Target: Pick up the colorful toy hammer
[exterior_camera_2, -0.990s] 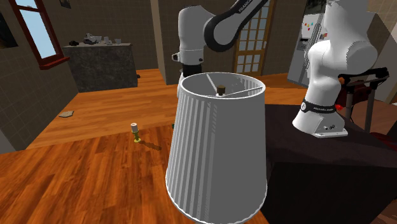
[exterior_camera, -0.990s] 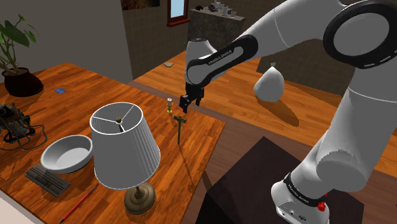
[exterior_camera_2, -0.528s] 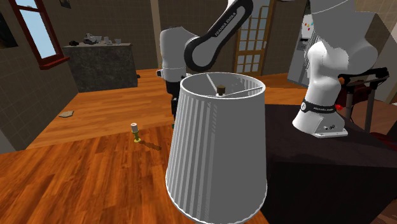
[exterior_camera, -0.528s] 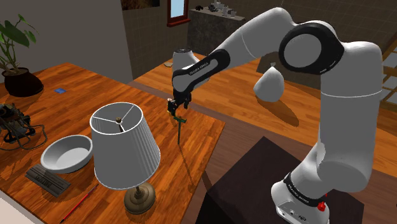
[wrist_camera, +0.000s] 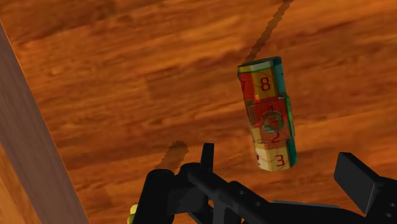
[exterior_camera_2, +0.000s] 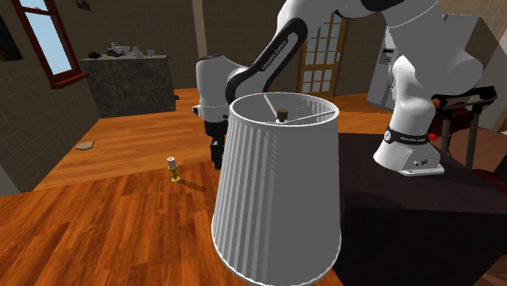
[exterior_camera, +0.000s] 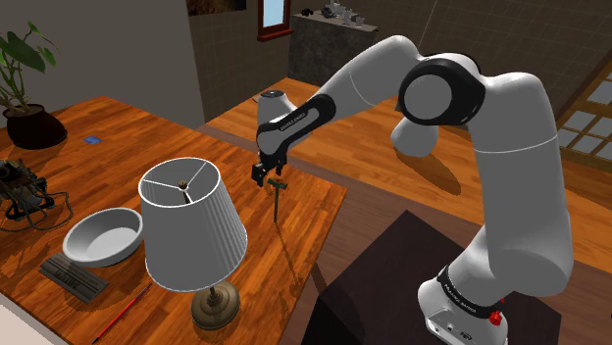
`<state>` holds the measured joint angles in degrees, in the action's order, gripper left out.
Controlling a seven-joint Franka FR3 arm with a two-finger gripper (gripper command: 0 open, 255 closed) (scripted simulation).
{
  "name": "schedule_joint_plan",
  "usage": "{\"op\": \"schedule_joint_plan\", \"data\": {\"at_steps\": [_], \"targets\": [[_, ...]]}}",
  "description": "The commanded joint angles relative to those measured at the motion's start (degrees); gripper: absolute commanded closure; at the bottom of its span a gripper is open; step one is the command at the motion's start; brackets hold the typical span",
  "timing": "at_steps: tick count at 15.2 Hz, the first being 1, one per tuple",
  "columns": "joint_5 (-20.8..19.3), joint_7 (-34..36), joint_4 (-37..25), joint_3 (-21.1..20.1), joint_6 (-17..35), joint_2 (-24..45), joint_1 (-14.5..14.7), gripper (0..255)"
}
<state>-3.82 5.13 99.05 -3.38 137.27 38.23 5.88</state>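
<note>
Gripper [exterior_camera: 262,178] is recorded low over the wooden table [exterior_camera: 127,147], fingers [wrist_camera: 356,178] apart and clamped on nothing. To the near left, the lamp [exterior_camera: 191,235] stands clear of it. Just right of the gripper in the shoulder view, the toy hammer [exterior_camera: 279,188] appears upright, its numbered head [wrist_camera: 270,114] untouched ahead of the fingers. The approach is judged in hand. Further descent around the head and closure are called for.

Shoulder view looks down over the wooden surface [exterior_camera: 127,147] from beside the stand [exterior_camera: 387,279]. Second exterior view sits low, close to the lampshade [exterior_camera_2: 276,187] both share. Wrist view faces the surface closely.
</note>
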Motion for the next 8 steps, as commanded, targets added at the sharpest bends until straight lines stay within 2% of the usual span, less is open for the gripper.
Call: {"op": "schedule_joint_plan", "data": {"at_steps": [1, 4, 5, 8], "targets": [[-0.09, 0.01, -0.06, 0.08, 1.14, 1.17, 0.0, 0], [-0.11, 0.02, -0.11, 0.11, 1.41, 1.51, 0.02, 0], [-0.11, 0.0, -0.14, 0.11, 1.4, 1.53, 0.0, 255], [-0.11, 0.02, -0.12, 0.11, 1.4, 1.5, 0.01, 255]]}}
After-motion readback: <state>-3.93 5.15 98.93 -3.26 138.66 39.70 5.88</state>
